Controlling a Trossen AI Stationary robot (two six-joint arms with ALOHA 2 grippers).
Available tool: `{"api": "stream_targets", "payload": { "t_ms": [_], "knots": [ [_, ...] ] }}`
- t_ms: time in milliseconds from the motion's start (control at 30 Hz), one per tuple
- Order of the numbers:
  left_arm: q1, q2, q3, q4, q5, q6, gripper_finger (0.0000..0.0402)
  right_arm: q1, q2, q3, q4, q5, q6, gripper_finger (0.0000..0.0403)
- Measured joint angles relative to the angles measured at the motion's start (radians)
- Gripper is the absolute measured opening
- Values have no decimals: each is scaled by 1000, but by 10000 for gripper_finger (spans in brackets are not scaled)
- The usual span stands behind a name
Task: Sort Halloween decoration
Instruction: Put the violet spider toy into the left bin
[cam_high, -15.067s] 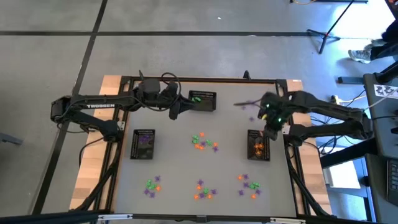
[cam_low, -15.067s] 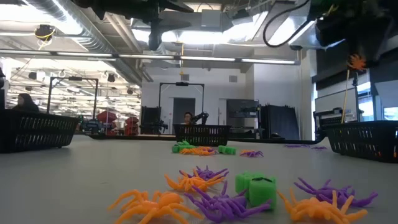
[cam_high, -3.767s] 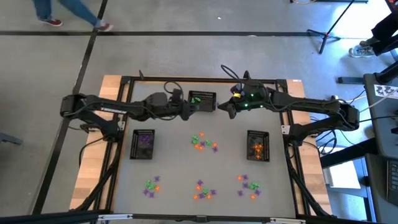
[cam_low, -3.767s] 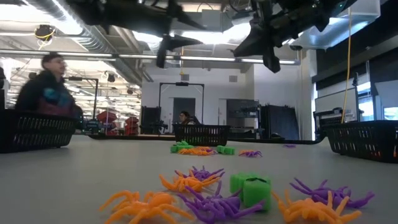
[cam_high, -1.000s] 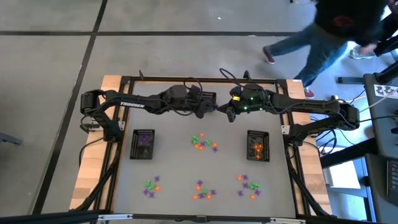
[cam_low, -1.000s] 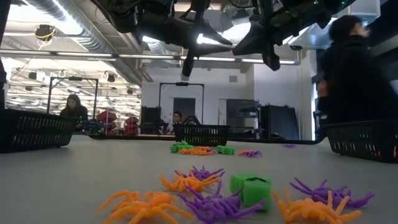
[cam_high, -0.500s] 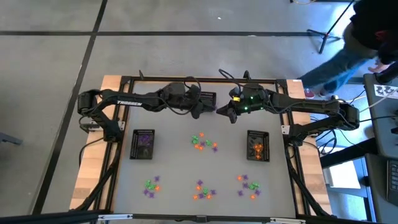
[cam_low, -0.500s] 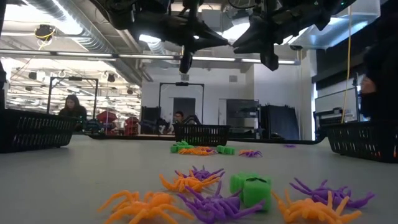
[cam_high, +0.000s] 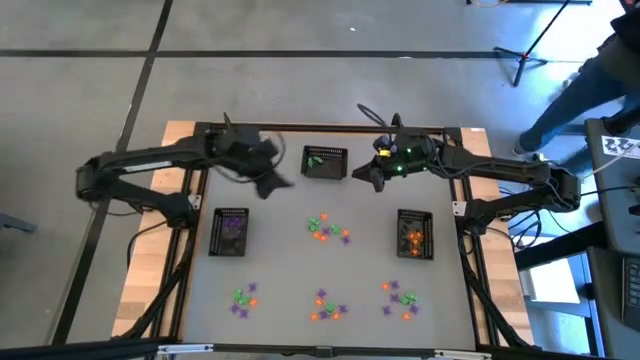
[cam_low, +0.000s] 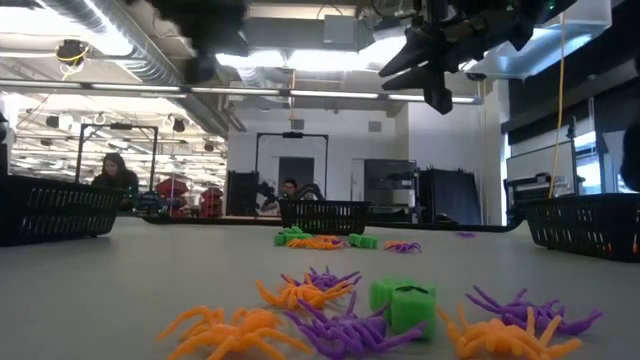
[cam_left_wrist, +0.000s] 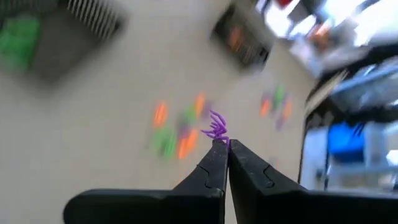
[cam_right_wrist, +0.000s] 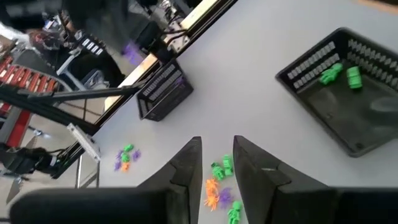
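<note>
Sorting is partly done: three black mesh baskets (cam_high: 231, 232) hold purple, green and orange pieces, while four clusters of tiny plastic Halloween decoration (cam_high: 327, 227) remain mid-table and near. The left gripper (cam_left_wrist: 222, 147), far left, pinches a purple spider (cam_left_wrist: 216, 128); the right gripper (cam_right_wrist: 217, 155), far centre, is parted, empty.

left gripper (cam_high: 277, 184) swung off green basket (cam_high: 325, 163) | now pinches purple spider (cam_left_wrist: 216, 129)

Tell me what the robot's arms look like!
Two long dark jointed arms. The left arm is black with white lettering. The right arm has a black cable looping over it and small green lights. Each pincer has two slim black fingers.
</note>
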Motion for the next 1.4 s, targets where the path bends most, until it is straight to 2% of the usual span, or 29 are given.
{"api": "stream_targets", "payload": {
  "t_ms": [167, 300, 467, 633, 800, 900, 1033, 1267, 1400],
  "knots": [
    [-84, -110, 0, -409, -59, -76, 0, -38, 0, 0, 10, 0, -29, 90],
    [-154, -124, -17, -587, -105, -139, 0, -56, 0, 0, 17, 0, -49, 90],
    [-197, -116, -107, -558, -55, -175, 12, -56, 0, 0, 17, 7, -60, 90],
    [-206, -115, -203, -550, 33, -207, 70, -56, 0, 0, -8, 7, -75, 90],
    [-206, -115, -227, -546, 52, -222, 116, -63, 0, 0, -64, 7, -104, 90],
    [-206, -115, -224, -518, 33, -241, 122, -107, 0, 0, -149, 7, -106, 90],
    [-206, -128, -200, -394, -32, -220, 120, -226, 1, 0, -312, 29, -127, 90],
    [-206, -173, -185, -21, -233, -186, 119, -394, 11, 0, -474, 131, -291, 90],
    [-201, -188, -185, 176, -338, -127, 119, -415, 10, 0, -464, 184, -350, 90]
  ]
}}
